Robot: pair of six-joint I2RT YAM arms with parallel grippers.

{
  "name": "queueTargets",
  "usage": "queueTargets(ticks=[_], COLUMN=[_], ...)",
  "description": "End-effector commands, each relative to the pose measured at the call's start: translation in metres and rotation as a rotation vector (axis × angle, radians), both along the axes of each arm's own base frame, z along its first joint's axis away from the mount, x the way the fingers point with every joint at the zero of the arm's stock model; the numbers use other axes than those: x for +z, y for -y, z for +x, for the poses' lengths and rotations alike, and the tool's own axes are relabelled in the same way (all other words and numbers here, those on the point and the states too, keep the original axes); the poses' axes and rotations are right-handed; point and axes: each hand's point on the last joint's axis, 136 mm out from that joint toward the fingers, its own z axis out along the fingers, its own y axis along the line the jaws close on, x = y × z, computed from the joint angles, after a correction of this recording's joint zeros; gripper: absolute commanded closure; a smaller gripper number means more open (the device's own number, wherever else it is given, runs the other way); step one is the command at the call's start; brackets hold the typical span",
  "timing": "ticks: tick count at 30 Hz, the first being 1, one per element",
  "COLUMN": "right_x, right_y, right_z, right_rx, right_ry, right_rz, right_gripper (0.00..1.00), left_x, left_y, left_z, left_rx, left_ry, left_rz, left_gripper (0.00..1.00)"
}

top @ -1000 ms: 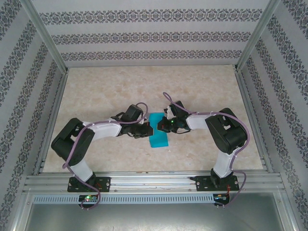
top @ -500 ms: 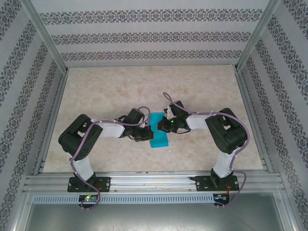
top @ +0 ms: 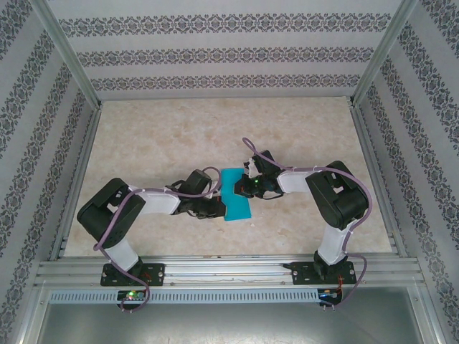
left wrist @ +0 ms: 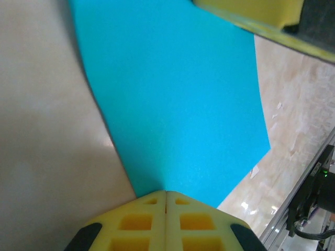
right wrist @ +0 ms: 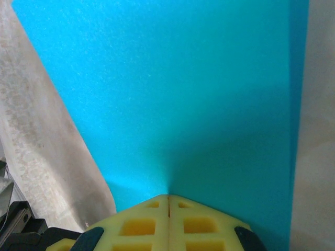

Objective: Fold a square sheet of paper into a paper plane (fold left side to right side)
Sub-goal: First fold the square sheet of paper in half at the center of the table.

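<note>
Left gripper (left wrist: 166,194): I read the jaws as fully closed, the yellow fingers (left wrist: 137,222) pressed flat together with just a seam between them. The tip meets the near edge of the square sheet of paper (left wrist: 172,104). I can't tell whether the edge is pinched or only touched.

Right gripper (right wrist: 168,197): closed the same way, fingers (right wrist: 201,226) tight together. Its tip sits on top of the teal surface (right wrist: 172,94), well inside the edge, with nothing between the jaws that I can see.

From overhead, the left gripper (top: 219,204) comes in from the left side of the paper (top: 237,206) and the right gripper (top: 246,188) from the right. The two tips are near each other, with the sheet between and under them.

The sheet lies flat on the desk (top: 215,129), about mid-width and nearer the arm bases than the far wall. It reads as a narrow upright rectangle, slightly tilted. In the right wrist view a darker band runs along its right edge. I see beige marbled desk (left wrist: 42,130) beside it and a metal frame rail (left wrist: 303,209) at the near edge.
</note>
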Motion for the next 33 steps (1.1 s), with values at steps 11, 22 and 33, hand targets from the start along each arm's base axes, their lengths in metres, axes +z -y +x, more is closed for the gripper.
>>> queueTargets(ticks=[11,22,33], right_x=[-0.060,-0.058,-0.056], right_y=[0.043,0.041,0.040], right_z=[-0.033,-0.034,-0.033], right_rx=[-0.041,-0.032,-0.031], right_ry=[-0.145,-0.143,-0.135], right_rz=[-0.239,-0.232,-0.228], right_gripper=[1.00,1.00,1.00], left_x=[-0.027,-0.008,0.040], left_y=[-0.024,-0.019,-0.011], left_z=[-0.066,-0.057,0.015], left_rx=[-0.075,-0.061,-0.022], left_ry=[-0.164,-0.118,0.028], left_rz=[0.138,0.107,0.038], left_gripper=[0.93,0.94,0.94])
